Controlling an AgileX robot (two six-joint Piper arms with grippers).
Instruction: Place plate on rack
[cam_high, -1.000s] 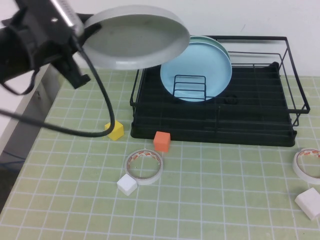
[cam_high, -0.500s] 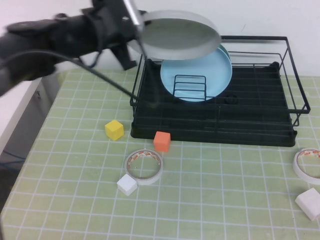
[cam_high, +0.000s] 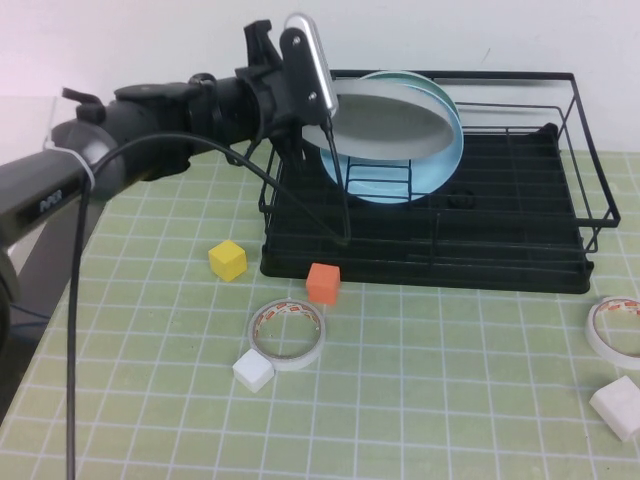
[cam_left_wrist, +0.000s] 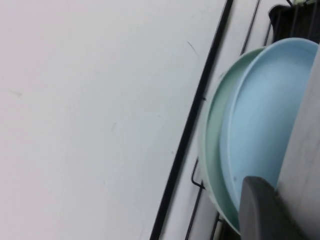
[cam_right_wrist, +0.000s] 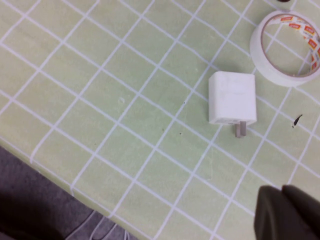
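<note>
The pale grey plate (cam_high: 392, 116) is tilted, held over the back left of the black wire rack (cam_high: 520, 272), just in front of a light-blue and a pale green plate that stand in it. My left gripper (cam_high: 330, 100) is shut on the grey plate's left rim. In the left wrist view a dark finger (cam_left_wrist: 260, 210) presses on the grey plate (cam_left_wrist: 306, 150), with the blue and green plates (cam_left_wrist: 265, 115) and the rack's rail (cam_left_wrist: 200, 100) behind. My right gripper (cam_right_wrist: 281, 190) shows only in the right wrist view, shut and empty over the green mat.
A yellow cube (cam_high: 227, 260), an orange cube (cam_high: 323, 282), a tape roll (cam_high: 288, 333) and a white block (cam_high: 253, 371) lie in front of the rack. A second tape roll (cam_high: 615, 330) and a white charger (cam_high: 617, 405) lie at the right, near my right gripper (cam_right_wrist: 232, 97).
My left arm has carried the grey plate right and down, from above the rack's left side to just in front of the blue and green plates, and tipped it more upright.
</note>
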